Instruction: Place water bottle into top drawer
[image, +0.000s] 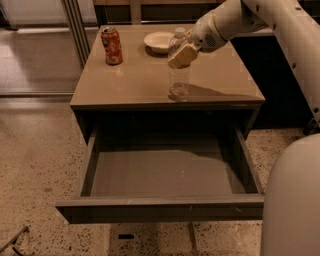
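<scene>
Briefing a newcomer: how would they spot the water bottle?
On the taupe table above the open grey drawer, near the front, stands a clear ribbed plastic bottle, gripper at its shoulder. Unlike the orange-red can and white bowl, it's transparent.

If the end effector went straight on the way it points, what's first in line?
The water bottle. The end effector points left, right at the bottle's upper part. Depth is unclear, so I can't say whether they touch.

Dim warm light, soft blur, jaws clamping water bottle (179, 76), shadow on tabletop (131, 80)
</scene>
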